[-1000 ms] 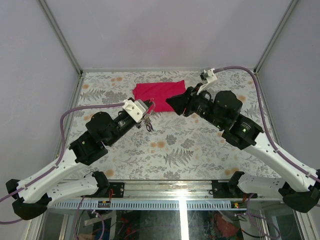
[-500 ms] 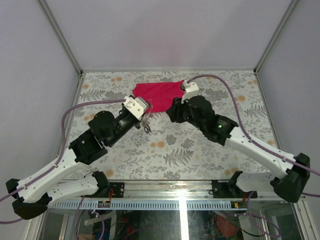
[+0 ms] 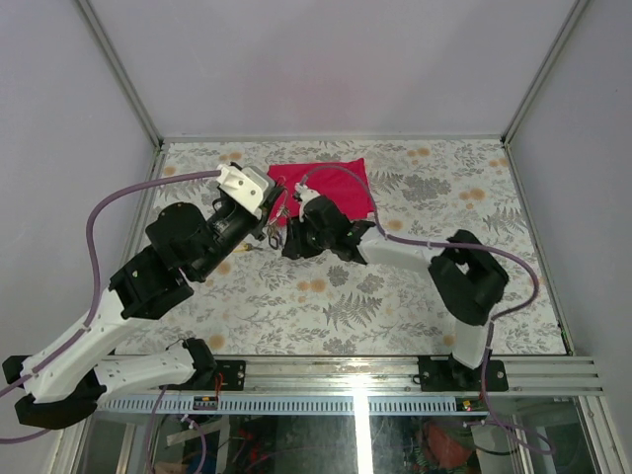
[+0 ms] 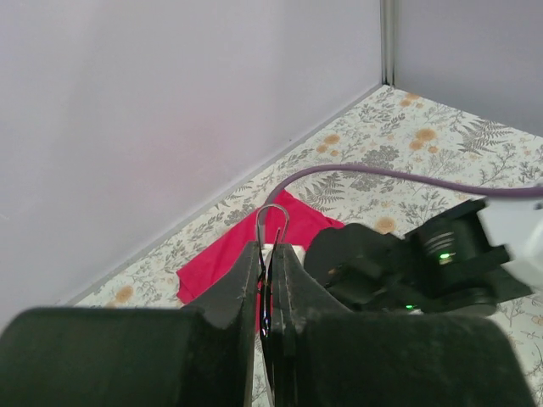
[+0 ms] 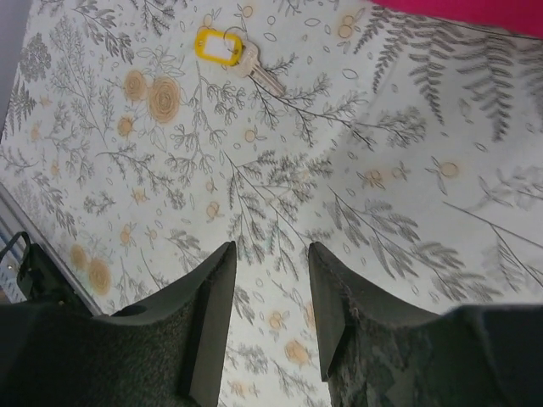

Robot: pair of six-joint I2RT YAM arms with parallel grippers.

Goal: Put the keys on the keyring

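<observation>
My left gripper (image 3: 277,211) is shut on the thin silver keyring (image 4: 272,217), whose wire loop sticks out past the fingertips (image 4: 251,254). It is held above the table, in front of the red cloth (image 3: 332,182). Small dark keys seem to hang under it in the top view (image 3: 274,234). A key with a yellow head (image 5: 227,48) lies flat on the table, also seen in the top view (image 3: 246,248). My right gripper (image 5: 270,251) is open and empty, low over the table, a little short of that key, and far below the left gripper (image 3: 292,240).
The red cloth lies flat at the back middle of the floral table (image 3: 395,296) and shows behind the left jaws (image 4: 222,259). The right arm's black wrist (image 4: 399,263) sits below and right of the left gripper. The enclosure walls (image 4: 170,110) stand close behind.
The right arm has swung far left and stretched out low, its gripper now well below the left one. The left gripper has moved back and left with the keyring.
</observation>
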